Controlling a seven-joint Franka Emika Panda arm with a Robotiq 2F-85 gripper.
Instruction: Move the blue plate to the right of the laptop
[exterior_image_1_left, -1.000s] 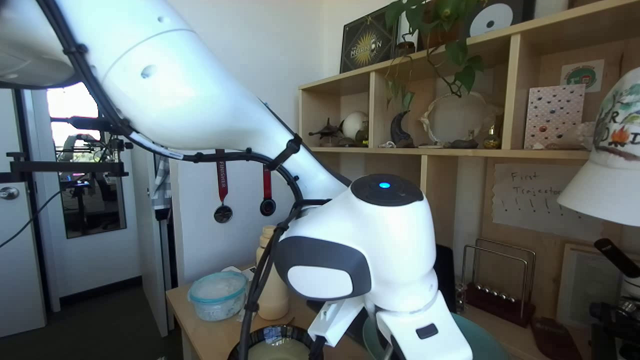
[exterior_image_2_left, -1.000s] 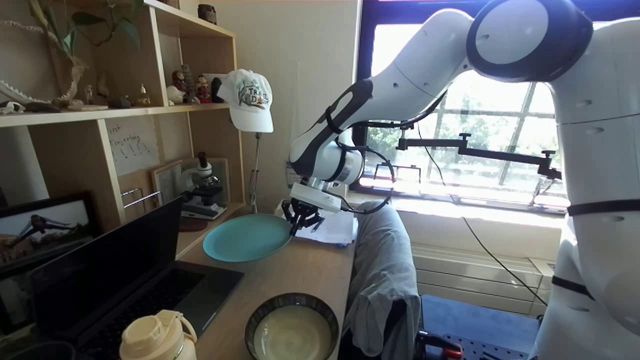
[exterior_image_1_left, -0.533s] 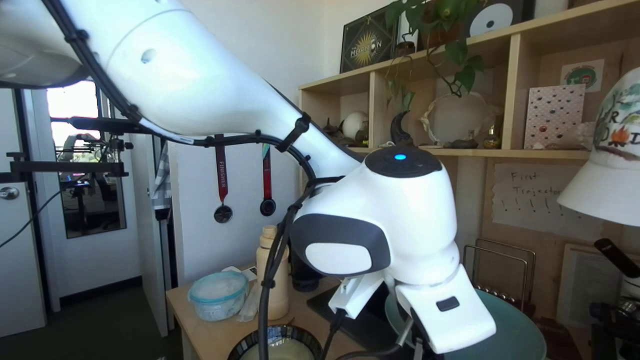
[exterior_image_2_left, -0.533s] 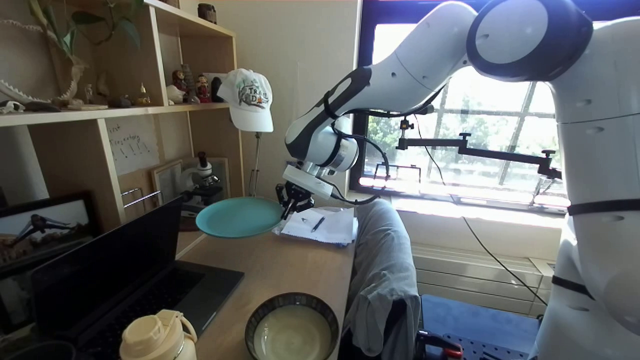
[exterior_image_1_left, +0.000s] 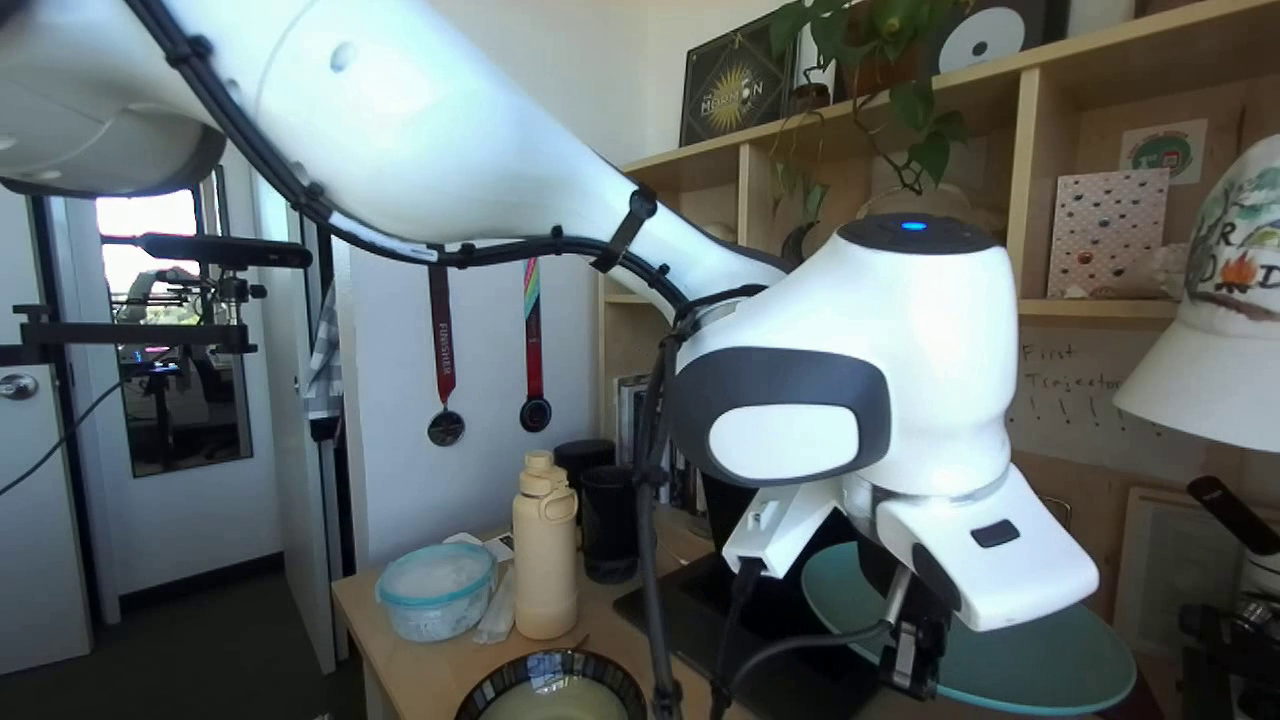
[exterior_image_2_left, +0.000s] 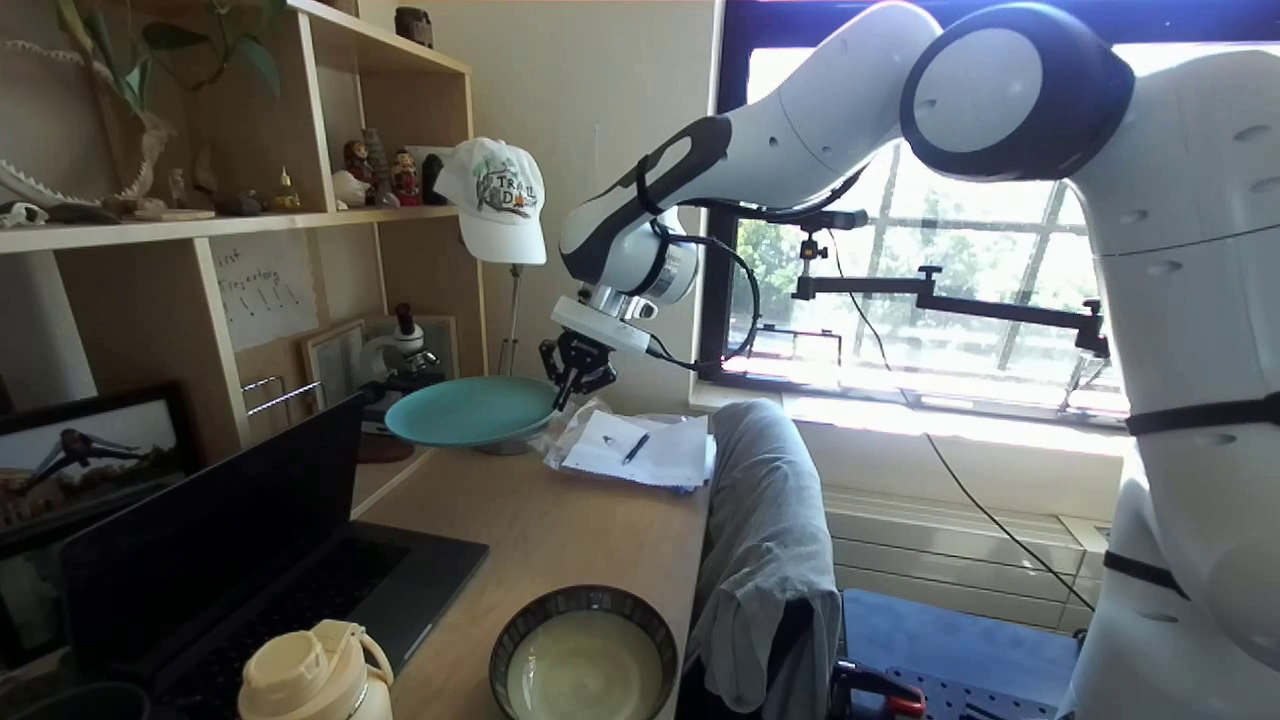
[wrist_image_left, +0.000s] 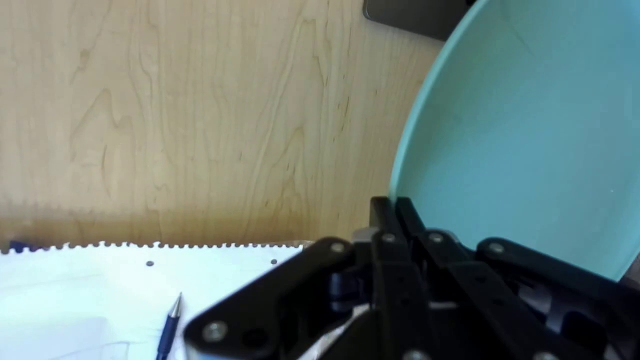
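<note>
The blue plate (exterior_image_2_left: 470, 412) is held in the air above the desk, beyond the laptop's far end in an exterior view; it also shows in an exterior view (exterior_image_1_left: 1050, 665), partly behind the gripper. My gripper (exterior_image_2_left: 562, 398) is shut on the plate's rim. In the wrist view the rim of the plate (wrist_image_left: 525, 135) runs between the two fingertips (wrist_image_left: 392, 202). The open black laptop (exterior_image_2_left: 220, 540) stands on the desk nearer that camera, apart from the plate. A corner of the laptop (wrist_image_left: 417, 15) shows at the top of the wrist view.
Paper with a pen (exterior_image_2_left: 640, 450) lies below the gripper. A microscope (exterior_image_2_left: 408, 380) and a lamp topped by a white cap (exterior_image_2_left: 500, 200) stand behind the plate. A dark-rimmed bowl (exterior_image_2_left: 585, 598), a cream bottle (exterior_image_2_left: 310, 675) and a lidded container (exterior_image_1_left: 437, 595) stand on the desk.
The gripper and plate have risen from low over the desk and moved farther from the laptop, towards the microscope and lamp. The paper below is more exposed. The grip on the rim remains.
</note>
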